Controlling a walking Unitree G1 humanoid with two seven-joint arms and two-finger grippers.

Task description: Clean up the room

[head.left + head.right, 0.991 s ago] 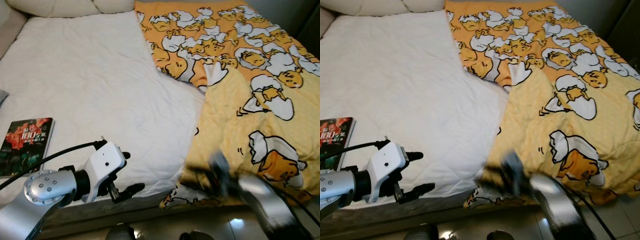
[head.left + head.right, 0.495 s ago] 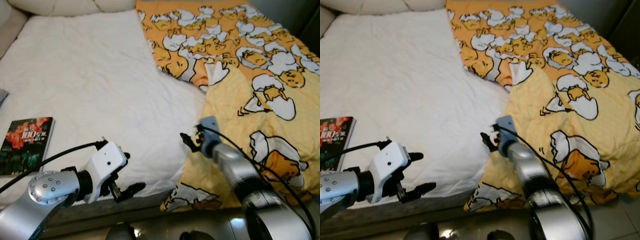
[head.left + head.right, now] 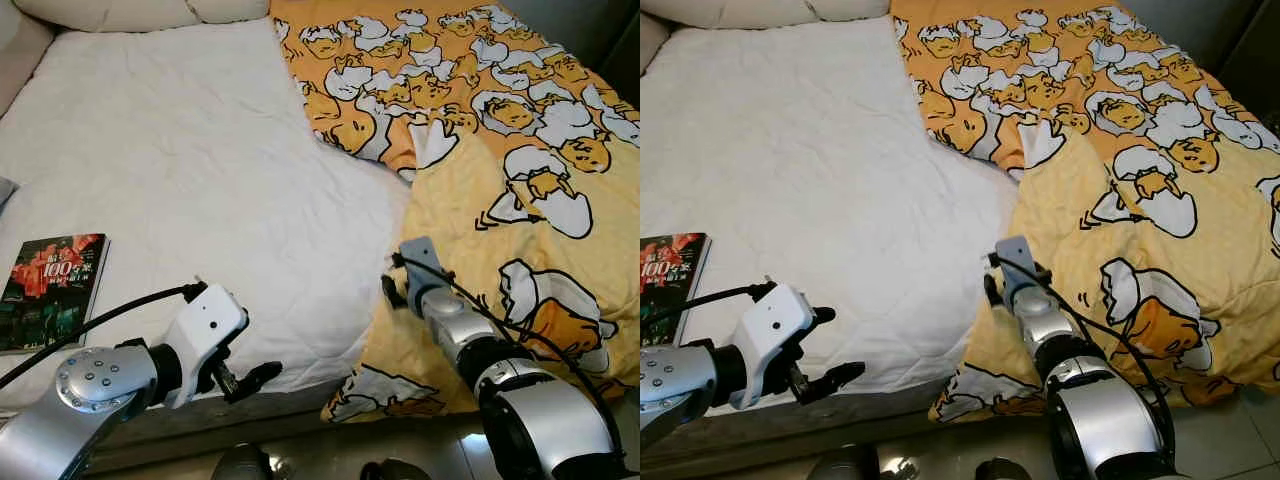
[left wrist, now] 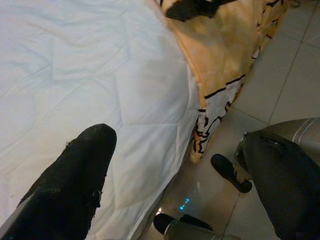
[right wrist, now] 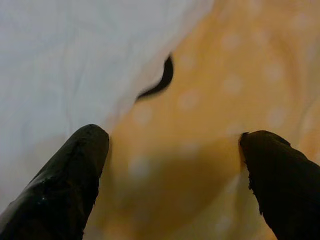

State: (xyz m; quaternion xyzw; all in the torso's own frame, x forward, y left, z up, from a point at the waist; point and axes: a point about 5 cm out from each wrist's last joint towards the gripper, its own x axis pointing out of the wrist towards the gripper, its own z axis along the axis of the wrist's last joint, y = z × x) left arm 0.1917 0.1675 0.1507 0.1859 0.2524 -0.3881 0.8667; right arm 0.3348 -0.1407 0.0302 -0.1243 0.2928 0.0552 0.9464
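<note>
Now right gripper (image 5: 175, 165) swung down onto quilt (image 3: 520, 170) edge, fingers spread, nothing gripped; grab likely next. Left gripper (image 3: 245, 378) open, empty, idle.

Blanket (image 3: 500, 150) covers the bed's (image 3: 180, 150) right; book (image 3: 52, 290) left.

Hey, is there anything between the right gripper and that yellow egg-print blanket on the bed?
Nothing visible stands in the way. The right gripper is open, right over the edge of the yellow blanket where it meets the white mattress, with only blanket fabric between its fingers. The book lies far off, on the robot's left.
</note>
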